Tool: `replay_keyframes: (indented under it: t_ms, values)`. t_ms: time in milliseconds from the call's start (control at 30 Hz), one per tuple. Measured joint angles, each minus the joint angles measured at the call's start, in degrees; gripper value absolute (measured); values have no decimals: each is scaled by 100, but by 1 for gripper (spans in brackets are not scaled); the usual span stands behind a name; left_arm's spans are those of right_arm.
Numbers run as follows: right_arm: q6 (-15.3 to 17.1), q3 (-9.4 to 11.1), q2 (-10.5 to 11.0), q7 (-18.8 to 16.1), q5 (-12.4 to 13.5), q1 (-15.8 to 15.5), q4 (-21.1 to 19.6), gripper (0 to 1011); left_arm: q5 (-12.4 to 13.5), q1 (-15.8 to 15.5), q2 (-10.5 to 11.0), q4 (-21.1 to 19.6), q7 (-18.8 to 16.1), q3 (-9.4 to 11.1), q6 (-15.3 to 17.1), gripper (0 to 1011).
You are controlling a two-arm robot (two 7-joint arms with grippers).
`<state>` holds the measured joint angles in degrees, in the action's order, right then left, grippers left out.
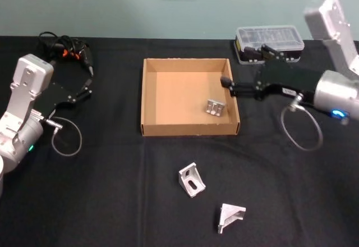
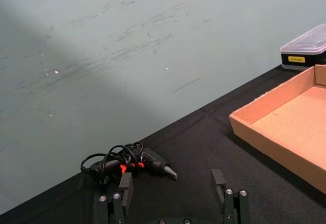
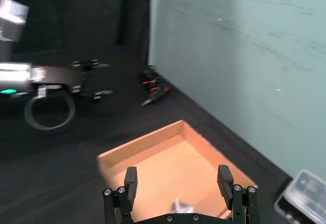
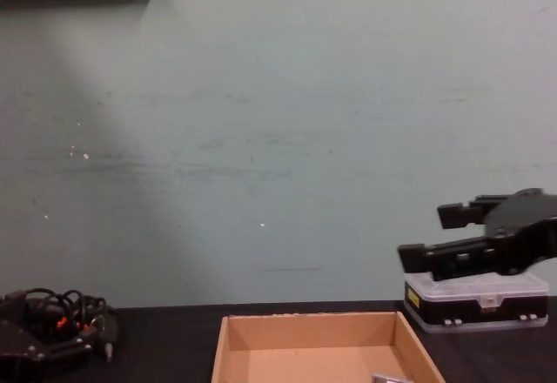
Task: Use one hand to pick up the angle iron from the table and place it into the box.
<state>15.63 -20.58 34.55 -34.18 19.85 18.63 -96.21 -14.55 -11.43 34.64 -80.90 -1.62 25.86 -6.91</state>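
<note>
Angle iron (image 1: 215, 108) in the box (image 1: 147, 90), right gripper (image 1: 229, 87) released beside it

Finds that piece on the box floor near the right wall, just left of the right gripper and apart from it; shows the gripper raised over that wall, fingers spread wide with nothing between them (the piece sits just beneath them in the right wrist view). Places a second angle iron (image 1: 191, 179) and a third angle iron (image 1: 230, 217) on the table (image 1: 112, 191) in front of the box, well apart from both grippers. Puts the left gripper (image 1: 87, 88) far off at the table's left, likewise parted and empty, near a cabled black tool (image 1: 64, 47)
</note>
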Motion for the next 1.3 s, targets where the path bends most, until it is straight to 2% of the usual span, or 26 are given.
replay_keyframes:
  t_ms: [133,167,233,400,533,900,1300]
  values:
    - [155,80,458,-391,290,-193,-426,1003,0,0,0,0,0,0,0,1000]
    - [155,80,458,-391,290,-193,-426,1003,0,0,0,0,0,0,0,1000]
    - [232,117,741,-610,463,-330,-666,1003,0,1,0,0,0,0,0,1000]
    - [338,107,1093,-872,656,-534,-916,1003,0,0,0,0,0,0,0,1000]
    - [409,14,1369,-1067,786,-717,-1045,1003,0,0,0,0,0,0,0,1000]
    - [472,-283,1738,-1271,922,-950,-1089,1003,0,0,0,0,0,0,0,1000]
    - [470,-759,1921,-1460,740,-788,-990,1003,0,0,0,0,0,0,0,1000]
